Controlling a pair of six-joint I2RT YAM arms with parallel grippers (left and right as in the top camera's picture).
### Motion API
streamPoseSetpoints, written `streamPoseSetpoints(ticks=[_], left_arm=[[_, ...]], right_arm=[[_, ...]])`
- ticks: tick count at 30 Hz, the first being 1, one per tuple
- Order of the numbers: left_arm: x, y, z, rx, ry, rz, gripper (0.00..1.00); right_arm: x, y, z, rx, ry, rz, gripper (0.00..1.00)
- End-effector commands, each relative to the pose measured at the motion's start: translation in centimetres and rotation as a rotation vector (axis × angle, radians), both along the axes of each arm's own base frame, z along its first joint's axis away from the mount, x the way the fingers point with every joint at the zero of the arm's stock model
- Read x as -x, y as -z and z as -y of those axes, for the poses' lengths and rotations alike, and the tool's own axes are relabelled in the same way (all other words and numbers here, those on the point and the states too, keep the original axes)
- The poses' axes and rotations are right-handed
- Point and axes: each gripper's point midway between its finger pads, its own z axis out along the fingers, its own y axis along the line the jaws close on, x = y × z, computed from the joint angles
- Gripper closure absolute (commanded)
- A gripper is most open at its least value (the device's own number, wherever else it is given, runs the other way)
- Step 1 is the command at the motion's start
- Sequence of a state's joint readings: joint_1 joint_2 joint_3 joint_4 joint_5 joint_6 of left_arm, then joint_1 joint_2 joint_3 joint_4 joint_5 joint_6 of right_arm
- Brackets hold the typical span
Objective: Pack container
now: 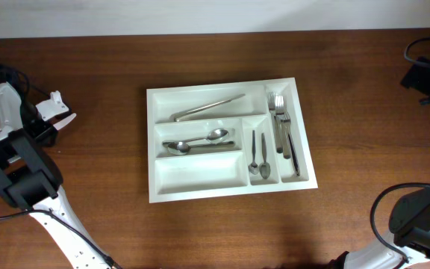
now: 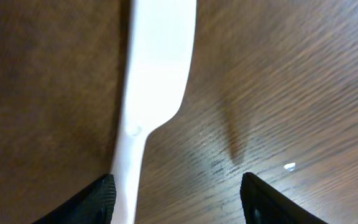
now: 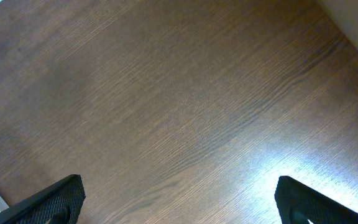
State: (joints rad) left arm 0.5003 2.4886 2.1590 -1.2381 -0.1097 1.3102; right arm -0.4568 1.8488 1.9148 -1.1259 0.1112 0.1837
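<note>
The tray lies flat in the middle of the wooden table in the overhead view, long sides running left to right and turned a little askew. Its upper wide compartment holds a long metal utensil lying at a slant. The middle wide compartment holds spoons. The short narrow compartment holds two small spoons, and the long narrow one at the right side holds forks with other cutlery.

The left gripper is at the left edge of the overhead frame, well apart from the tray, with bare table between them. Its tips point almost straight down at the table. In the left wrist view its two dark fingers stand partly apart at the bottom of the frame. A white plastic utensil runs from the top of that frame down to the finger at lower left. It lies against that finger, while the finger at lower right is clear of it with open table between. Whether the utensil rests on the table or hangs above it I cannot tell.

The right gripper is spread wide in its wrist view, one fingertip in each bottom corner, with only table grain between them. A sliver of white shows at the lower left edge of that frame, too small to name.
</note>
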Motion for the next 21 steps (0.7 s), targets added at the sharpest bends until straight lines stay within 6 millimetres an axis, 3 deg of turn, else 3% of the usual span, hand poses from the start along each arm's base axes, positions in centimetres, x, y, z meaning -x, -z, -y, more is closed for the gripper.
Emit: streamPoseSetpoints(ticks=[1, 14, 17, 21], left_arm=[[1.0, 2.5, -0.3, 0.004, 0.082, -0.077, 0.34], [-0.2, 3.1, -0.6, -0.002, 0.100, -0.035, 0.37], [-0.2, 3.2, 0.1, 0.035, 0.099, -0.029, 0.40], [0.3, 3.2, 1.1, 0.083, 0.099, -0.039, 0.52]], right_arm=[[0.0, -0.9, 0.2, 0.010, 0.008, 0.022, 0.01], [0.0, -0.9, 0.2, 0.010, 0.008, 0.022, 0.01], [0.0, -0.9, 0.2, 0.010, 0.008, 0.022, 0.01], [0.0, -0.9, 0.2, 0.010, 0.008, 0.022, 0.01]])
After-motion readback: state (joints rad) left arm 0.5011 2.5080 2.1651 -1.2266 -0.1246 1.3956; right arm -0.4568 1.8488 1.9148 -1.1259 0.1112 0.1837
